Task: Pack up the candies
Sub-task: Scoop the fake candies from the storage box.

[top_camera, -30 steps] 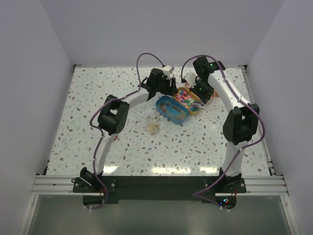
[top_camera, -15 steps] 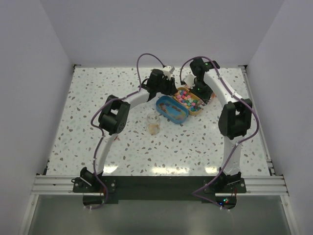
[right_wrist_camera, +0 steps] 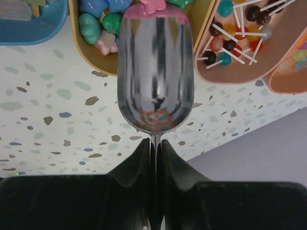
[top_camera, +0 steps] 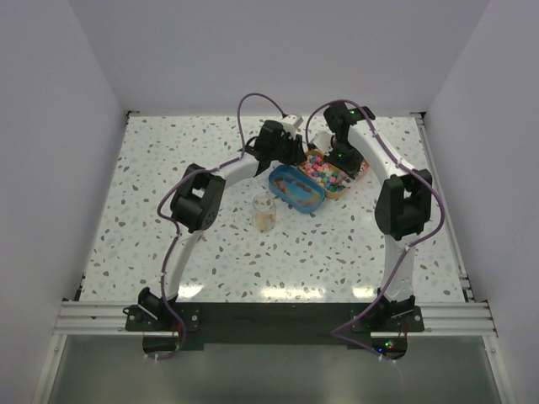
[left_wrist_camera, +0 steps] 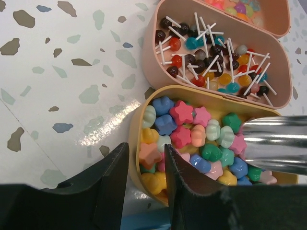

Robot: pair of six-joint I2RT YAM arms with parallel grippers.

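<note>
With right gripper (right_wrist_camera: pixel 154 143) clenched on scoop (right_wrist_camera: pixel 154 72), left gripper (left_wrist_camera: pixel 145 158) closing on the tin (left_wrist_camera: pixel 134 139) rim, I'd dig low toward 12 o'clock under candies (left_wrist_camera: pixel 182 136).

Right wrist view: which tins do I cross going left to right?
blue tin → yellow tin of star-shaped candies → pink tin of lollipops → peach tin at the right edge
</note>
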